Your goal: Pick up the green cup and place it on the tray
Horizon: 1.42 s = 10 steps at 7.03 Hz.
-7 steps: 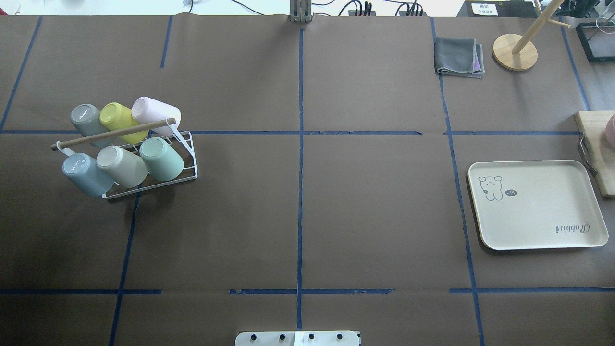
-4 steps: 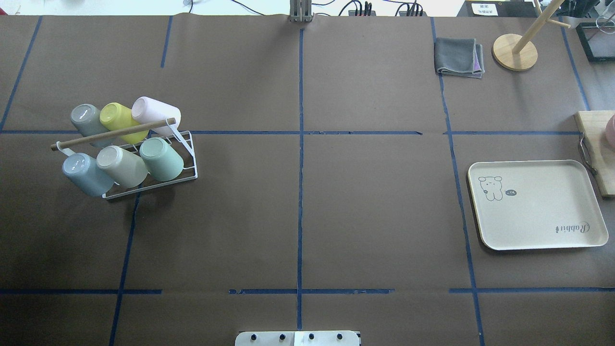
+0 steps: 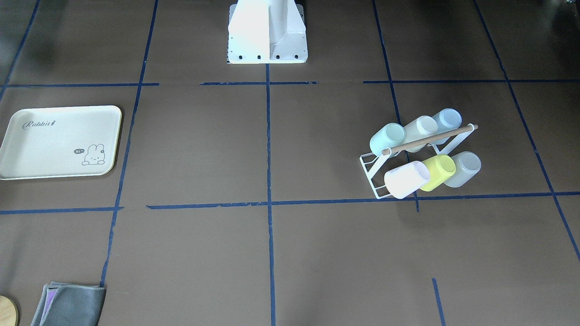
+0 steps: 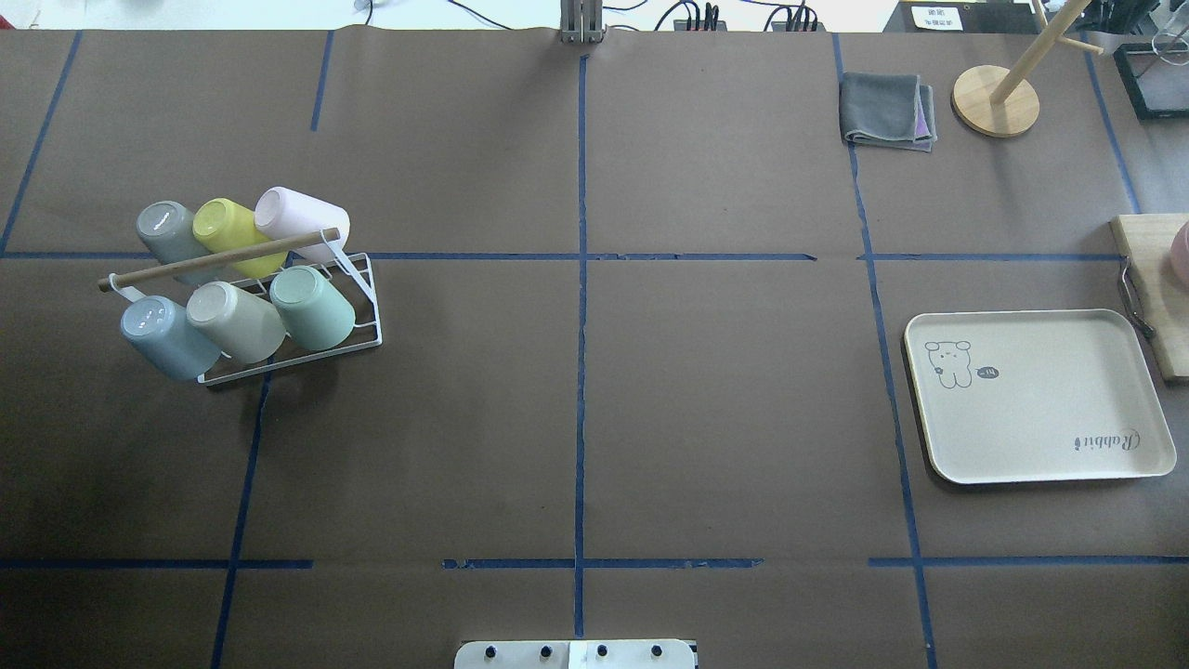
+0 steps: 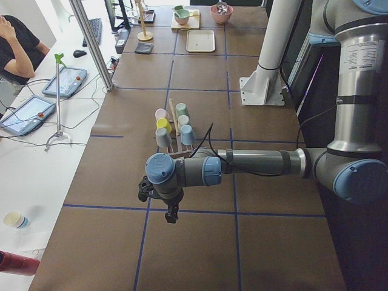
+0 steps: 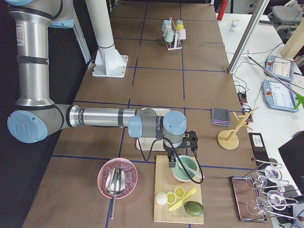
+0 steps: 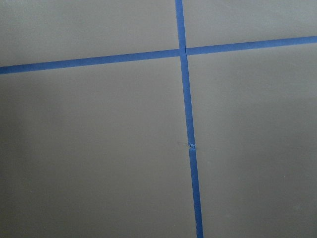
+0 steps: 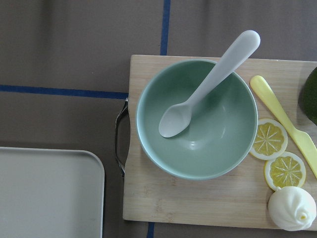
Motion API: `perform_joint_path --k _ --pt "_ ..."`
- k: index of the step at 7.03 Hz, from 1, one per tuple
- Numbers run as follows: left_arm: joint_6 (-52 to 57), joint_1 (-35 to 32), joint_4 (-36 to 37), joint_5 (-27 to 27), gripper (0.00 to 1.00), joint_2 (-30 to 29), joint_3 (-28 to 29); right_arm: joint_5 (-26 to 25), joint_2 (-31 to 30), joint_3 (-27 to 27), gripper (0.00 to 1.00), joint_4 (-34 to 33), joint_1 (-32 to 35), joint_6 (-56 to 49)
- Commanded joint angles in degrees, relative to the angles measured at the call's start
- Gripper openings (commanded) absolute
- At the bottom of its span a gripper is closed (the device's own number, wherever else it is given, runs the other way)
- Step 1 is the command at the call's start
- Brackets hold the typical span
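Reach not begun: green cup point(image 4: 312, 307) on rack point(image 4: 279, 247), well apart from tray point(image 4: 1036, 409). Left tool point(image 5: 172, 214) nearer; next, approach cup. Left and right tool point(image 6: 174, 164) open-or-closed: cannot tell.

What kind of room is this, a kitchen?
Most likely a robot test lab, not a kitchen. The table is covered in brown paper with a grid of blue tape, a big robot arm reaches over it, and control tablets with cables lie on a side bench.
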Motion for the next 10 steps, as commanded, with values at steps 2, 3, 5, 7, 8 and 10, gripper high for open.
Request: perform_joint_path --k 2,3,5,7,8,10 --pt "-0.52 0.00 0.00 0.06 1.00 -0.18 -0.46 0.15 3.76 -0.83 1.00 0.04 -0.88 0.05" --pt "-0.61 0.00 -0.09 0.06 1.00 -0.18 -0.37 0.24 3.85 -1.53 1.00 0.04 -1.14 0.05" --pt "-0.61 0.00 -0.09 -0.03 1.00 -0.27 -0.37 0.33 3.58 -1.28 1.00 3.35 -2.97 10.26" --pt "-0.61 0.00 -0.09 -0.03 1.00 -0.09 -0.55 0.33 -0.44 -1.28 1.00 18.58 -8.49 25.10" --pt "-0.52 0.00 -0.09 -0.12 1.00 -0.09 -0.55 0.33 -3.68 -1.28 1.00 26.51 -11.40 32.23" --pt "-0.61 0.00 -0.09 -0.12 1.00 -0.18 -0.55 0.41 -8.53 -1.28 1.00 33.68 -14.92 37.99"
